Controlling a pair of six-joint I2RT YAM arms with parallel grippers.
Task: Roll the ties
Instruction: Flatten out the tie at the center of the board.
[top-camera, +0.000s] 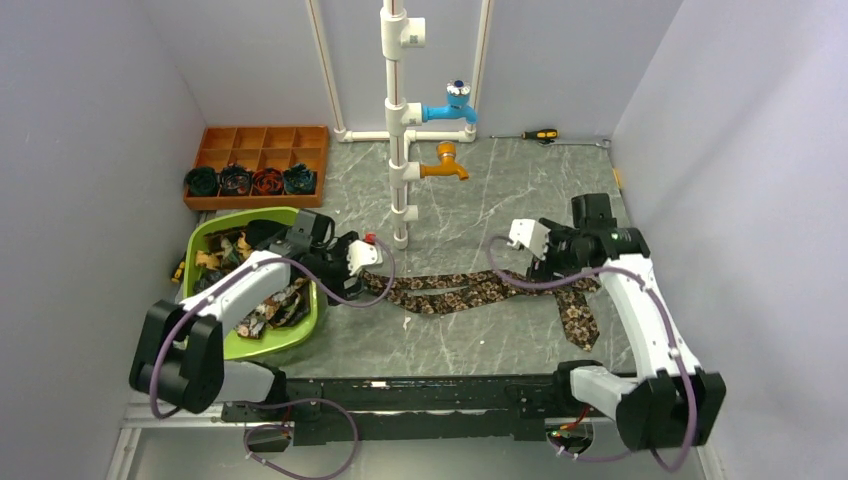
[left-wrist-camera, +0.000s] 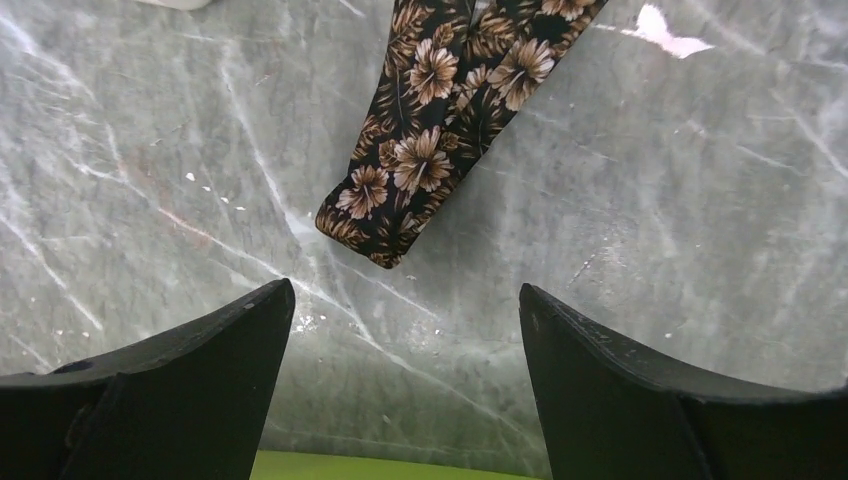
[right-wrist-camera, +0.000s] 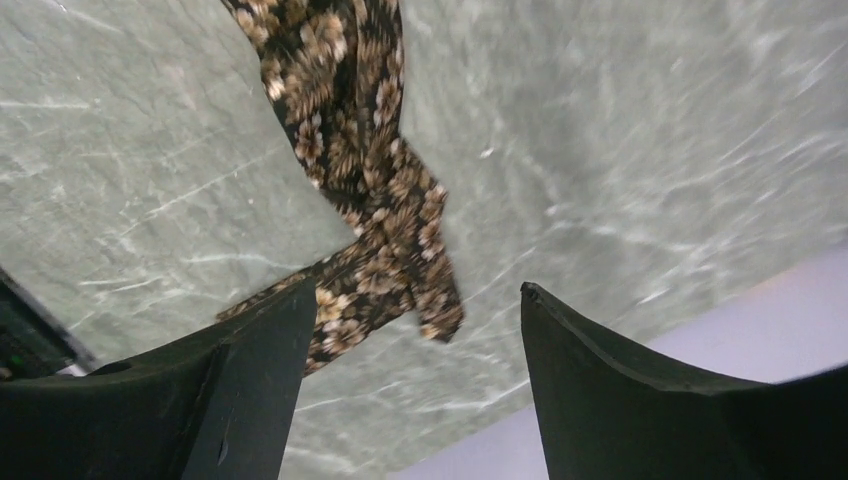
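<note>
Tie (top-camera: 470, 292), black with brown and tan flowers, lies unrolled on the bench (top-camera: 480, 190), running from the left tool across to the right arm, where it bends toward the near edge and ends in its broad blade; bench of grey marbled stone, walled on three sides; left arm (top-camera: 230, 300) reaches over the green basin (top-camera: 300, 340), right arm (top-camera: 640, 310) reaches inward from the right; white pipe stand (top-camera: 397, 120) rises at the middle rear, bearing a blue tap (top-camera: 450, 105) above an orange tap (top-camera: 445, 165); green basin at the left holds loose ties (top-camera: 265, 310) in a heap; wooden tray (top-camera: 260, 132) behind the basin, divided into compartments, has four rolled ties (top-camera: 235, 180) side by side in its near row, one per compartment; left tool (left-wrist-camera: 405, 300) stands wide and holds nothing, the tie's folded middle lying flat on the bench just ahead of the gap between its fingers and apart from both; right tool (right-wrist-camera: 420, 300) likewise wide and holding nothing, a bunched, folded stretch of the tie lying under the gap, partly hidden behind one finger (right-wrist-camera: 250, 370); whether that finger touches the cloth cannot be told, the view being blurred; screwdriver (top-camera: 540, 134) with a yellow and black handle lies at the rear wall, well apart from the tie.
</note>
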